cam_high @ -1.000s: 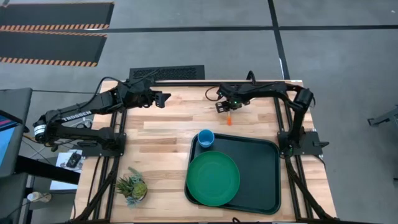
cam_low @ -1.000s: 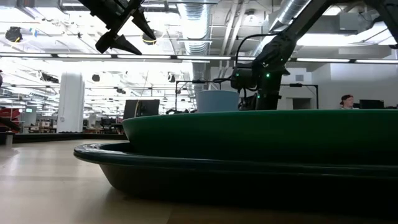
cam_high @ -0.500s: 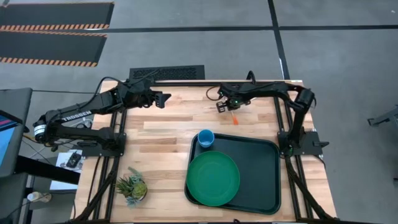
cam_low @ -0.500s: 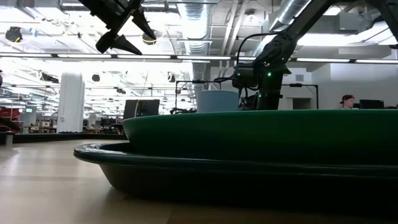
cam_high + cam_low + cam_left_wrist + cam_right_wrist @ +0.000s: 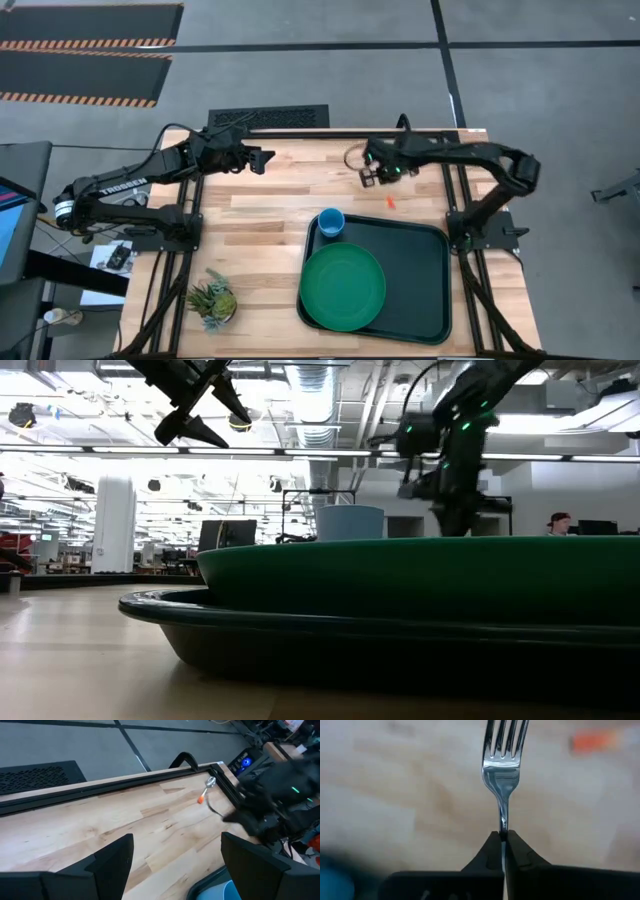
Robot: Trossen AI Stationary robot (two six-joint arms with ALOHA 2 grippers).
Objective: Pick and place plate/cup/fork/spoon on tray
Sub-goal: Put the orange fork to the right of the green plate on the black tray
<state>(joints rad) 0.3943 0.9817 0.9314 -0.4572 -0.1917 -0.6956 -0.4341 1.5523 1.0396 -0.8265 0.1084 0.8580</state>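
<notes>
Fork (image 5: pixel 503 767) clamped in the right hand (image 5: pixel 502 837) is the thing to place next: the right wrist view shows the two dark fingers pinched together on the slim silver neck just behind the tines, which point out on the far side of the hand. Its long axis runs across the fingers, so the orange handle sticks out on the near side of the hand, in sight in the high view.

In the high view the right hand (image 5: pixel 376 174) hangs over the far part of the desk (image 5: pixel 270 200), and the tray (image 5: pixel 420 270) lies toward 5 o'clock from it, near but not under it. The green plate (image 5: pixel 343 287) fills the tray's 9 o'clock half and the blue cup (image 5: pixel 331 222) sits at its 11 o'clock corner, so the bare dark floor on the 3 o'clock side looks like the free spot; I judge the carry must go toward 5 o'clock to reach it.

Spoon (image 5: pixel 205 790), in the left wrist view, rests on the desk by the far rail, apart from everything else.

Left hand (image 5: pixel 262 158) waits over the desk's far left, fingers spread apart (image 5: pixel 111 862) and holding nothing, well away from the tray; the right arm is plainly the nearer one.
</notes>
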